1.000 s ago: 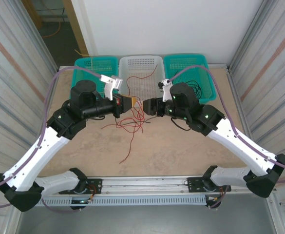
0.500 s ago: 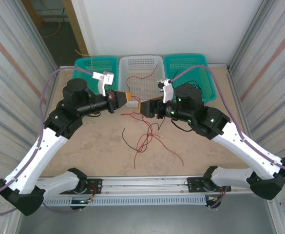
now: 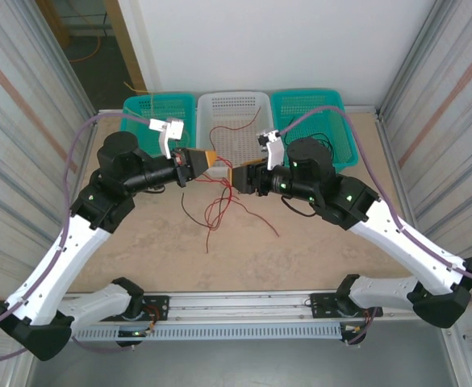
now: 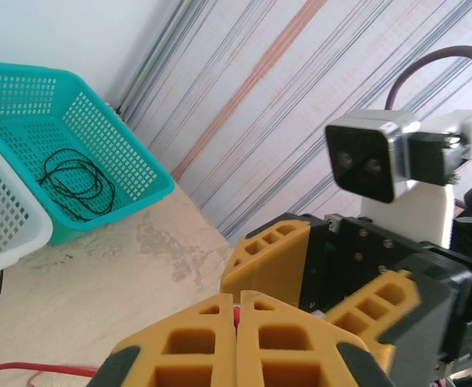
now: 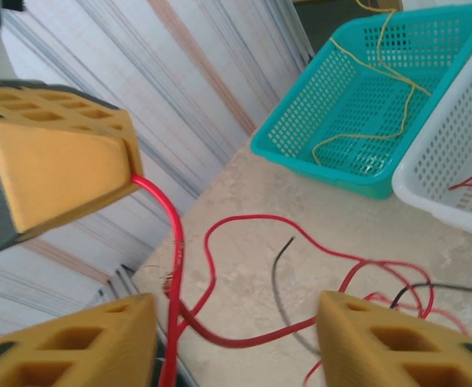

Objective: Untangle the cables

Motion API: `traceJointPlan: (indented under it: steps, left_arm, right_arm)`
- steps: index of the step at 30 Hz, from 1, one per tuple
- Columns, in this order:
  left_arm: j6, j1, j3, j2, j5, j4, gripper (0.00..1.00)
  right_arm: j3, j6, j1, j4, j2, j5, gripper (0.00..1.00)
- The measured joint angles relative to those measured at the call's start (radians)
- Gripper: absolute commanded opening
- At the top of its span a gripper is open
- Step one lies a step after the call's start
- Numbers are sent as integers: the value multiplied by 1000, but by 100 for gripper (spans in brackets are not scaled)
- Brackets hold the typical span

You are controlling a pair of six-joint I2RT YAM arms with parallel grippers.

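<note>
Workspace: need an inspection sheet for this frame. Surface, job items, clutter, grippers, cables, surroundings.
Surface: tan speckled table.
Job's things: red cables tangled with a black strand mid-table; another red cable in the white basket; black cable coiled in the right green basket; yellow cable in the left green basket.
Clutter: nothing seen.
Grippers: left gripper shut on a red cable; right gripper open, that cable running between its fingers.
Cables: purple hoses arch along both arms.
Surroundings: ribbed metal walls each side, white wall behind.
</note>
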Motion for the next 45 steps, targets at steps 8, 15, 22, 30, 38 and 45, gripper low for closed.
traceJointPlan:
  steps: [8,15,22,30,38,45]
  left_arm:
    - [1,8,-11,0,-4,3,19]
    - [99,7,-93,-39,-23,-8,73]
    - [249,-20,-258,-161,-94,5,99]
    - [450,-23,-272,-137,-198,46,80]
    - [518,-34,-286,-103,-275,127,39]
    - [525,-76,-286,-49,-283,158,2]
  right_arm:
    - [21,-1,7,-4,8,-6,0]
    - [42,0,4,-29,8,2,0]
    - [107,0,-20,-25,3,-9,0]
    - [151,5,-61,-18,3,-60,0]
    - [152,16,-87,-6,3,-111,0]
    - [152,35,-101,3,3,-135,0]
